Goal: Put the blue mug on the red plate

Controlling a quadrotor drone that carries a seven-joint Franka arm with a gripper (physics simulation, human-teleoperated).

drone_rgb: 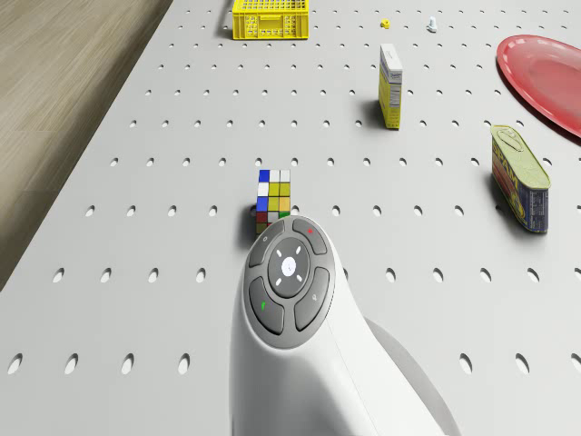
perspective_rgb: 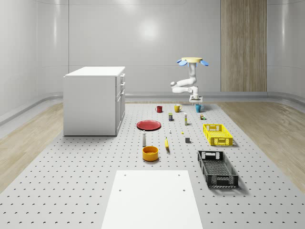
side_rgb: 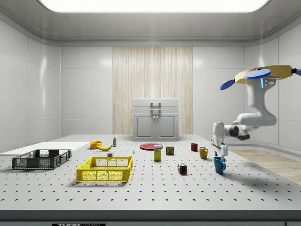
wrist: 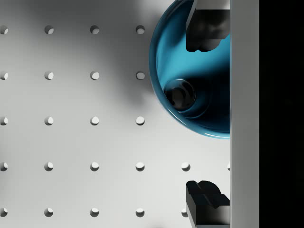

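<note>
The work surface is a matte grey perforated table with a regular hole grid. The blue mug is glossy, round and deep, standing upright at the side view's right, well apart from the flat, shiny red plate. The drone hovers above and to one side of the mug. The gripper hangs just over the mug with its fingers spread apart: one dark fingertip lies over the bowl, the other outside the rim.

1. Under your jaws you see a glossy blue mug.
2. Your desk is pale grey, dotted with dark holes.
3. The plate is red; the crate yellow.
</note>
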